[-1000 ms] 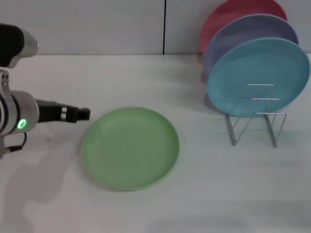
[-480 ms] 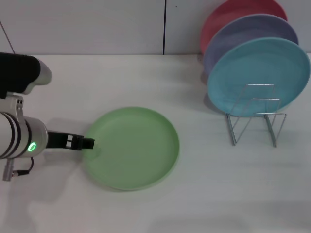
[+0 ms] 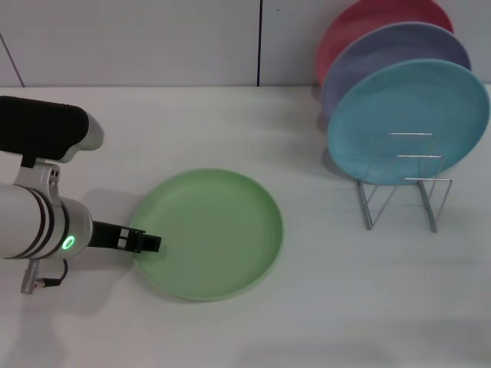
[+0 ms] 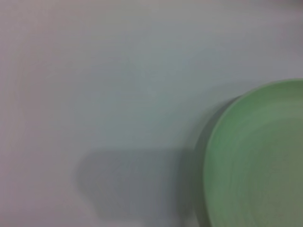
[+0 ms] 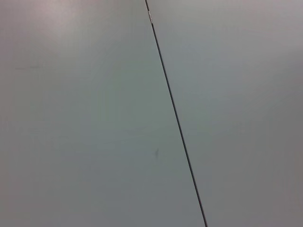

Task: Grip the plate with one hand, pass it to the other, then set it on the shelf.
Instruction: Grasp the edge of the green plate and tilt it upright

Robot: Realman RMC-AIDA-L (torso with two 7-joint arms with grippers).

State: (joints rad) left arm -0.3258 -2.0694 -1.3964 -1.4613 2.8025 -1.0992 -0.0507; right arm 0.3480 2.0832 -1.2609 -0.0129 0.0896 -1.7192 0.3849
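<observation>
The light green plate [image 3: 207, 232] lies flat on the white table, left of centre. My left gripper [image 3: 151, 244], thin and black on the green-lit arm, reaches in from the left and sits at the plate's near-left rim. The left wrist view shows part of the plate [image 4: 258, 161] and the bare table beside it, with a shadow. The wire shelf [image 3: 404, 188] stands at the right with its front slots unfilled. My right gripper is out of view.
Three plates lean upright in the back of the shelf: a sky-blue plate [image 3: 406, 123] in front, a lavender plate [image 3: 399, 54] behind it and a pink-red plate [image 3: 360, 23] at the back. The right wrist view shows only a grey wall with a dark seam [image 5: 175, 113].
My left arm has swung toward me and to the right, bringing the gripper from beside the plate's far-left edge to its near-left rim. The plate has not moved.
</observation>
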